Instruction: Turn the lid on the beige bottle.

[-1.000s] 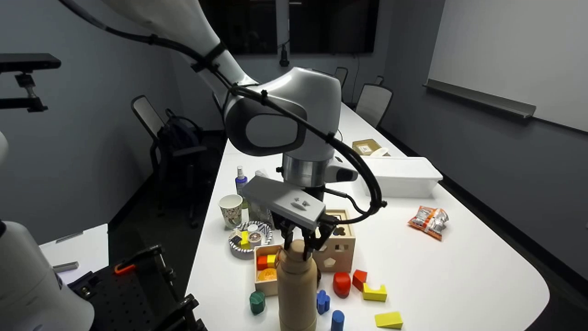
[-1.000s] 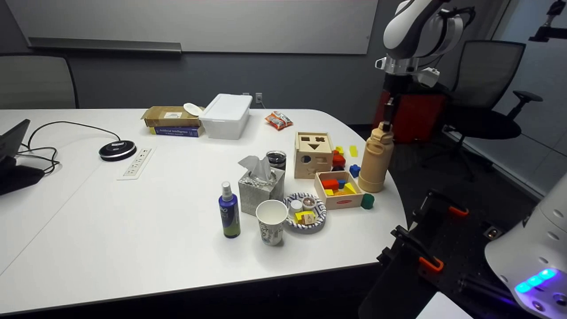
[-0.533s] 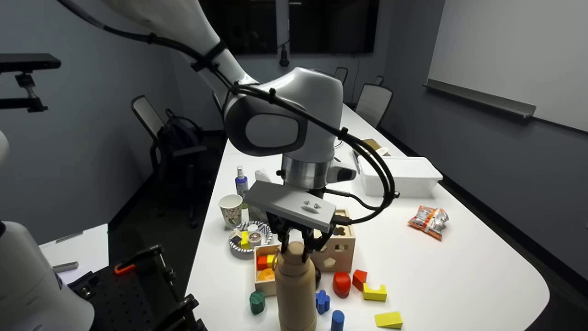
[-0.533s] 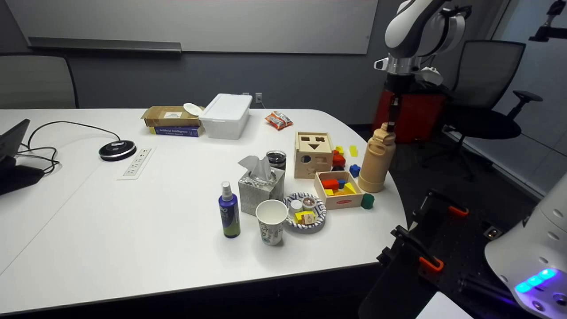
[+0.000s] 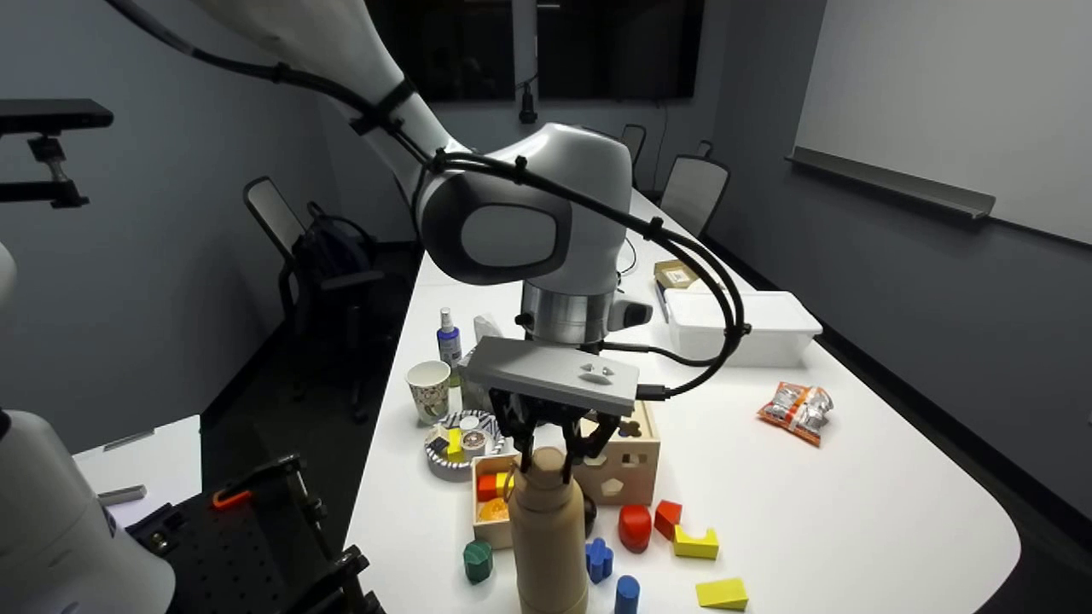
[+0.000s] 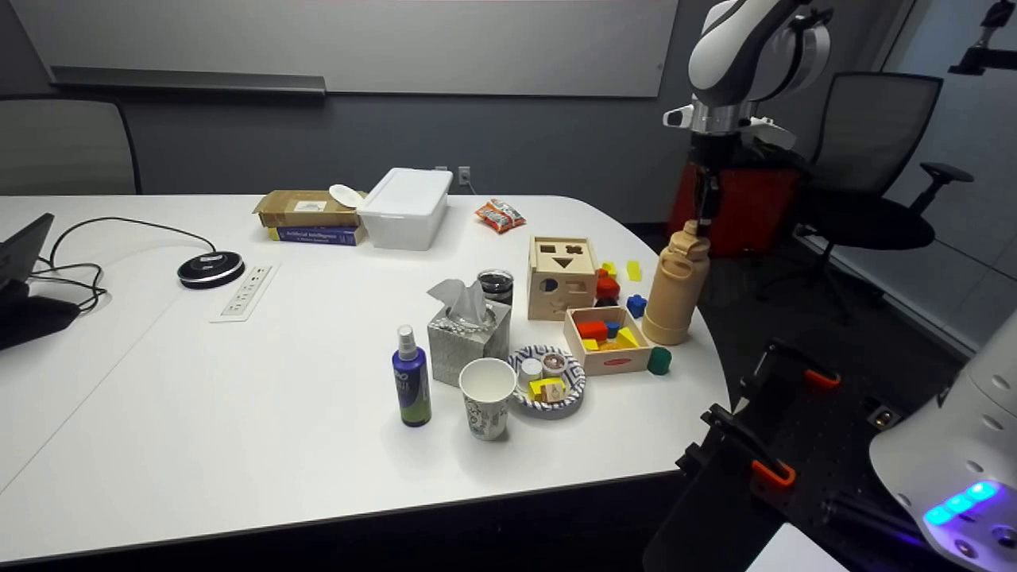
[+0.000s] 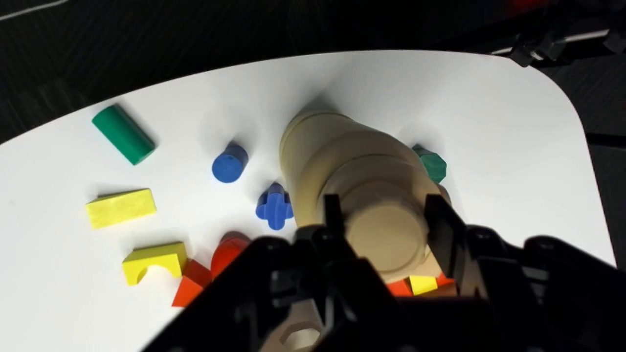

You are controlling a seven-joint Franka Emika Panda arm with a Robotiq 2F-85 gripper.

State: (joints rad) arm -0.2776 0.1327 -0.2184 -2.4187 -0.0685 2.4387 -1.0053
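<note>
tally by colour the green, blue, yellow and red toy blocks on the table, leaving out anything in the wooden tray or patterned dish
2 green: green cylinder, green faceted block
2 blue: blue cylinder, blue cross
2 yellow: yellow block, yellow arch
2 red: red rounded block, red angular block
Total: 8

The place is an office meeting room: a long white conference table (image 6: 238,445) with an inset power strip (image 6: 247,291) carries a round black speakerphone (image 6: 210,269); mesh-backed office chairs (image 6: 862,167) stand near it, a whiteboard (image 6: 365,44) with a tray (image 6: 187,80) is mounted above it, and large dark wall screens (image 5: 618,51) face its far end.
</note>
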